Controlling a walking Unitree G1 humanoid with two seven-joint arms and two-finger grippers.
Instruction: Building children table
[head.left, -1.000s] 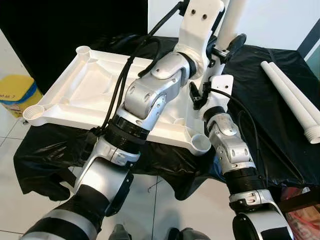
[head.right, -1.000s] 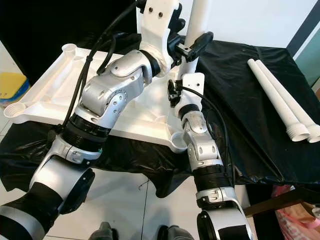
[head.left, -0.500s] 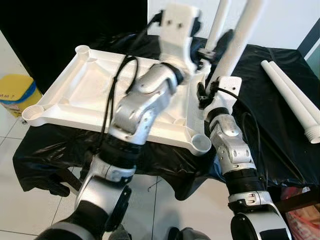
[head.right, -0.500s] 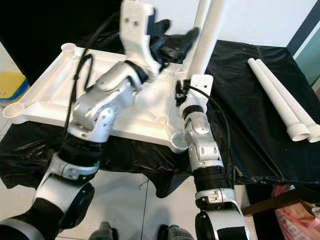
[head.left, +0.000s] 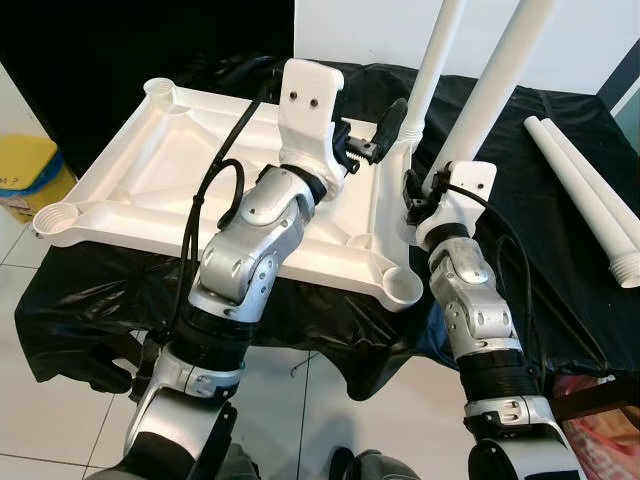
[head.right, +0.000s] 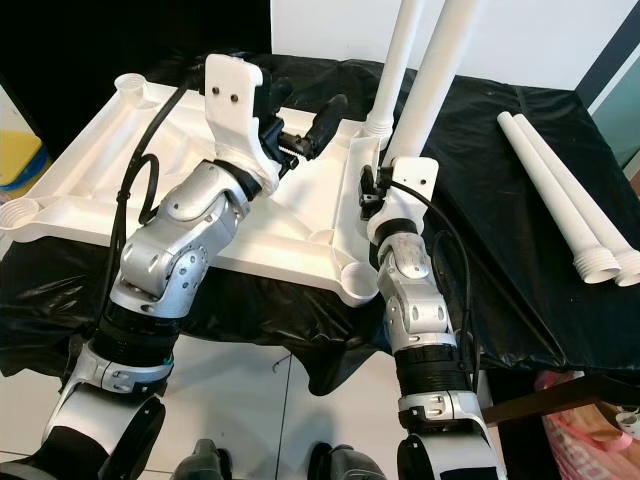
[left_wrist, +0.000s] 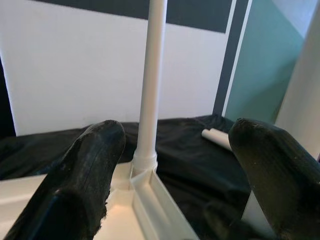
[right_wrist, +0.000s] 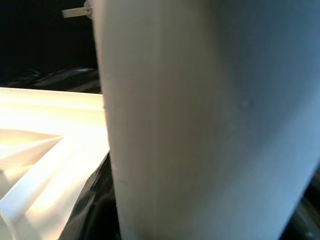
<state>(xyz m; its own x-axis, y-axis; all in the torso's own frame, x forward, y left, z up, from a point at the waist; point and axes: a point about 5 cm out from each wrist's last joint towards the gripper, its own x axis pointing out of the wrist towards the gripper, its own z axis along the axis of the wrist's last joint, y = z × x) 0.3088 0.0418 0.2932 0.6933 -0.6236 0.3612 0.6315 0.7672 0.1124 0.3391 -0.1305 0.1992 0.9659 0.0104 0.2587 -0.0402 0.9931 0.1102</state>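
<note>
On the bench (head.left: 560, 230), draped in black cloth, lies the upturned white tabletop (head.left: 170, 170), underside up so its corner sockets face us, with one leg (head.left: 432, 70) already standing upright in the far right socket. Our right gripper (head.left: 440, 185) grasps a second leg (head.left: 495, 85) in its fingers, long axis steep, top tilted rightward, apparently for the near right socket (head.left: 402, 288). Our left gripper (head.left: 375, 135) hovers over the tabletop with fingers (left_wrist: 85, 170) released, while two spare legs (head.left: 590, 200) lie flat at the right.
</note>
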